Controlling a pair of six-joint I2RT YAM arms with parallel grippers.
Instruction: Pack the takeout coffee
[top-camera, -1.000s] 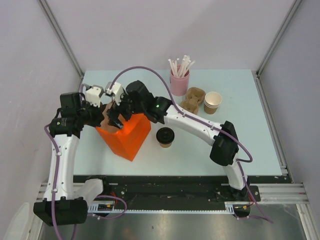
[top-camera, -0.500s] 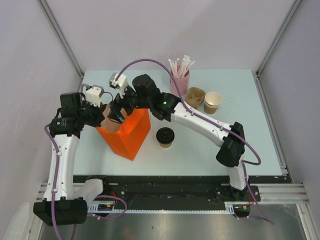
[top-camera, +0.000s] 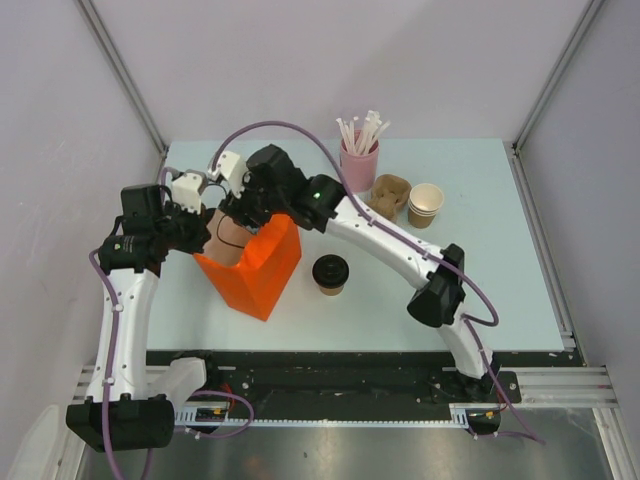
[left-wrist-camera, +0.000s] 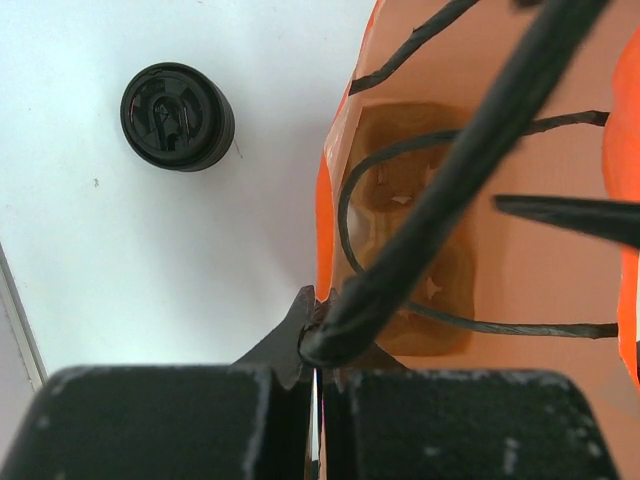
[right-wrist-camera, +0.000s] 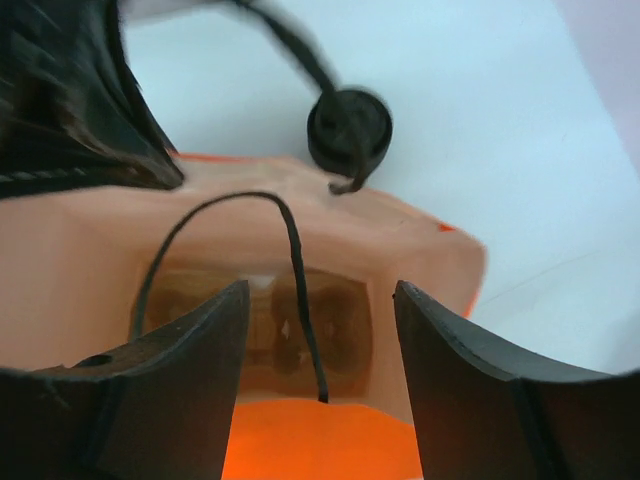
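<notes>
The takeout coffee (top-camera: 330, 272), a small brown cup with a black lid, stands on the table right of the orange paper bag (top-camera: 255, 270). It also shows in the left wrist view (left-wrist-camera: 177, 116) and the right wrist view (right-wrist-camera: 348, 130). My left gripper (top-camera: 203, 218) is shut on the bag's black cord handle (left-wrist-camera: 400, 250) at the rim, holding the mouth open. My right gripper (top-camera: 228, 195) is open and empty just above the bag's mouth (right-wrist-camera: 320, 400). A brown pulp carrier (right-wrist-camera: 300, 315) lies on the bag's floor.
A pink cup of straws (top-camera: 359, 160) stands at the back. A second pulp carrier (top-camera: 388, 195) and stacked lidless paper cups (top-camera: 425, 203) sit to its right. The right arm reaches across the table above the coffee.
My right gripper has drawn back, out of the bag's mouth, to just above its rim. The left gripper, the bag and the coffee have stayed put.
</notes>
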